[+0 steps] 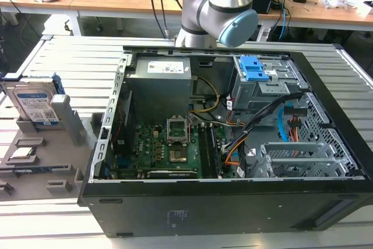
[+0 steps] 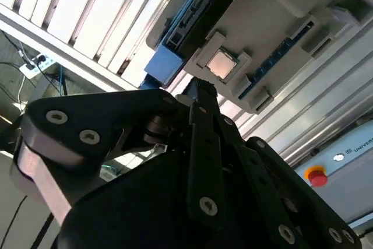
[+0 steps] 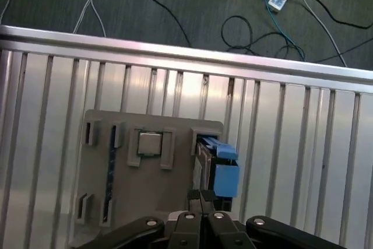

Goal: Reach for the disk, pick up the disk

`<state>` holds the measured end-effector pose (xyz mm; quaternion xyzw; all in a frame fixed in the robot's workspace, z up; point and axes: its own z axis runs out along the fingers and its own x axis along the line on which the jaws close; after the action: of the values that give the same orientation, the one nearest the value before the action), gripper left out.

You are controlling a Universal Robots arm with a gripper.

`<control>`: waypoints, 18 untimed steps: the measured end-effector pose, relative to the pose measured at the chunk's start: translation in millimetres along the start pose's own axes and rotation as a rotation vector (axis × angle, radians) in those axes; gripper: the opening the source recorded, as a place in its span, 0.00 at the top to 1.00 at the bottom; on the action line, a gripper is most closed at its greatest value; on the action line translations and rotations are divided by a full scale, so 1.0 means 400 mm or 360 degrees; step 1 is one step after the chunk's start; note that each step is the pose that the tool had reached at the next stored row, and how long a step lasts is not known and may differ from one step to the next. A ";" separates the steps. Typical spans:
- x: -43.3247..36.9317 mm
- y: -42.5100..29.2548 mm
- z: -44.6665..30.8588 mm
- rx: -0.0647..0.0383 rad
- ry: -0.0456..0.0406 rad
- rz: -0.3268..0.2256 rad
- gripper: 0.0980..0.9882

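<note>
The 2 jaws stand closed against each other with nothing between them, as we see on the gripper (image 3: 201, 194) in the first wrist view, where the black links meet in 1 narrow tip. In the second wrist view the gripper (image 2: 201, 87) shows the same closed tip.

The disk (image 1: 35, 106) stands upright on its edge in a slot of the grey holder (image 1: 41, 170), at the exterior view's left, with its white-and-blue label facing the camera. The holder lies on the slatted metal table (image 1: 76, 56), just beside the open computer case (image 1: 233, 208).

In the first wrist view we look down on the disk (image 3: 225, 173) edge-on, with its blue frame at 1 corner of the holder (image 3: 151, 193). The tip of the gripper points at this blue end and is near it; we cannot tell if it touches. A square processor chip (image 3: 150, 142) lies flat in another pocket of the holder, near the disk.

In the second wrist view the disk (image 2: 204, 10) is past the tip, and the chip (image 2: 221, 63) lies beside it. In the exterior view the arm (image 1: 224, 4) rises behind the case.
</note>
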<state>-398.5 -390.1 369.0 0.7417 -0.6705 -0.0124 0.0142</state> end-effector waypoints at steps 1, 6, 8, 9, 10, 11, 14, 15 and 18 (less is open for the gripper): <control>0.000 0.000 0.000 0.0000 -0.0001 0.0039 0.99; 0.000 0.000 0.002 0.0000 -0.0007 0.0199 0.99; 0.000 0.000 0.003 0.0000 -0.0010 0.0268 0.99; 0.000 0.000 0.004 0.0000 -0.0011 0.0304 0.99; 0.000 0.000 0.004 0.0000 -0.0011 0.0329 0.99; 0.000 0.000 0.005 0.0000 -0.0012 0.0343 0.99; -0.001 0.014 0.006 0.0000 -0.0012 0.0341 0.99; -0.002 0.020 0.007 0.0000 -0.0012 0.0341 0.99; -0.002 0.023 0.007 0.0000 -0.0012 0.0341 0.99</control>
<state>-408.0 -390.2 366.5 0.6657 -0.7460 -0.0136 0.0129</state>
